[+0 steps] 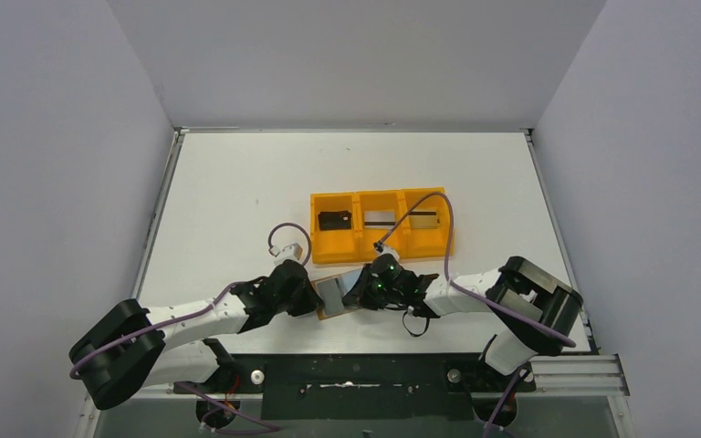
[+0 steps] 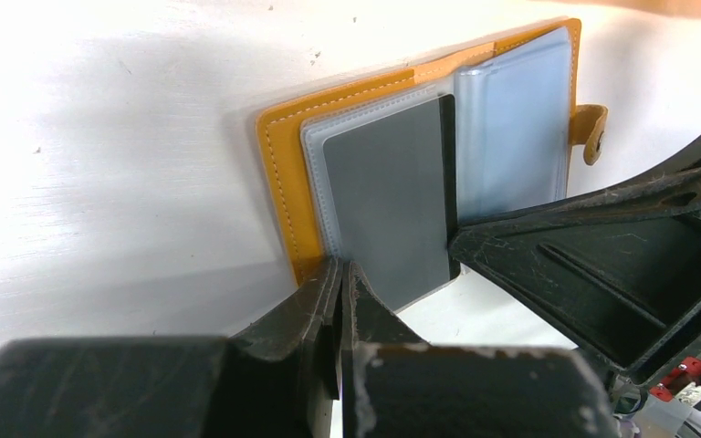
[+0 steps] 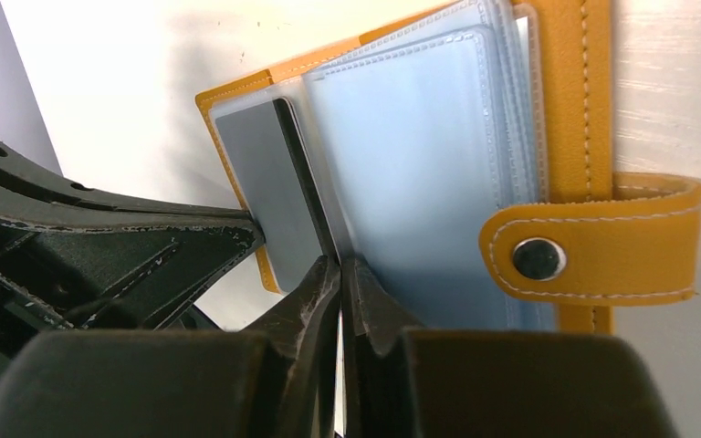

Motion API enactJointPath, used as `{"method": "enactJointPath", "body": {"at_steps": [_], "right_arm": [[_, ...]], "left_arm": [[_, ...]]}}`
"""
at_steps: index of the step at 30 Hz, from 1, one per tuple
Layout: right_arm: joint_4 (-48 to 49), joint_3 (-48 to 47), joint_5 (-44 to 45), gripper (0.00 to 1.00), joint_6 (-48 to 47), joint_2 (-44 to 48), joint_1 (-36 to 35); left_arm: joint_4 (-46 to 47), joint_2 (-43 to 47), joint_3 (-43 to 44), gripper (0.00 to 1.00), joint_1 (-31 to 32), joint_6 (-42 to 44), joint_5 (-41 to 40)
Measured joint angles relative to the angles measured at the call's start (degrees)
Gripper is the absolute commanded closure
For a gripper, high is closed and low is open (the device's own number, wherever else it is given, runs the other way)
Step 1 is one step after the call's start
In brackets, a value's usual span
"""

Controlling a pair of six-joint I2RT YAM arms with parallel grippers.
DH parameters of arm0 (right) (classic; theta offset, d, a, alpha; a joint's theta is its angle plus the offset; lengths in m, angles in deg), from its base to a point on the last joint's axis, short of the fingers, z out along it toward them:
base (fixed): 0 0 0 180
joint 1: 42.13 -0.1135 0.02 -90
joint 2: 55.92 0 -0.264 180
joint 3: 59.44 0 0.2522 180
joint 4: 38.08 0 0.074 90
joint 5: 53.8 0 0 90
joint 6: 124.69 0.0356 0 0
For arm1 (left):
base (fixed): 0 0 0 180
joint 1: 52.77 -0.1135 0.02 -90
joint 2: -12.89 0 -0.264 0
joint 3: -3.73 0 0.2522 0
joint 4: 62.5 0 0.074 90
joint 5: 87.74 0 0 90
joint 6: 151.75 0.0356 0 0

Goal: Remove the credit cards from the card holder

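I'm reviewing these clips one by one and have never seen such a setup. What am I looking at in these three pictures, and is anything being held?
A robot's left arm and right arm are bolted at the near edge of a white table. The wide picture comes from a fixed camera above and behind them. The other two come from a camera on each wrist, looking past that arm's own fingers. On the table lie an orange three-compartment tray and, nearer the arms, an open tan-orange card holder with clear sleeves. The left fingers are shut on the holder's left edge, apparently pinning it. The right fingers are shut at the edge of a grey card, seemingly pinching it.
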Motion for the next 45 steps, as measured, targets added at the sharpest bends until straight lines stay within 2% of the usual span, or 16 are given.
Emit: {"method": "enactJointPath", "body": {"at_steps": [21,22,24,27,30,34,38,45], "right_arm": [[2.01,1.68,-4.85,1.00,2.21,8.61,0.59],[1.40,1.66,-4.59,0.95,2.21,8.70,0.59],[-0.57,1.49,-3.87,0.80,2.12,8.76,0.50],[-6.51,-0.20,-1.53,0.70,1.44,8.74,0.04],[-10.12,-2.75,-0.15,0.66,0.15,8.07,-0.74],[-10.25,-4.79,-0.17,0.63,-0.85,4.76,-1.07],[-11.93,-5.97,-0.07,0.53,-0.63,1.16,-1.42],[-19.15,-10.32,4.85,0.47,-1.09,1.16,-4.15]], "left_arm": [[-0.39,1.44,-0.87,1.00,-0.07,-1.60,-0.37],[-0.39,1.44,-0.87,1.00,-0.07,-1.57,-0.37],[-0.37,1.44,-0.87,1.00,-0.07,-1.46,-0.35],[-0.35,1.46,-0.90,1.00,-0.07,-1.38,-0.33],[-0.28,1.49,-0.90,1.00,-0.07,-1.14,-0.20],[-0.13,1.46,-0.90,1.00,-0.15,-0.74,0.04],[-0.11,1.49,-0.92,1.00,-0.28,-0.37,0.35],[-0.11,1.51,-0.98,1.00,-0.37,-0.33,0.55]]}}
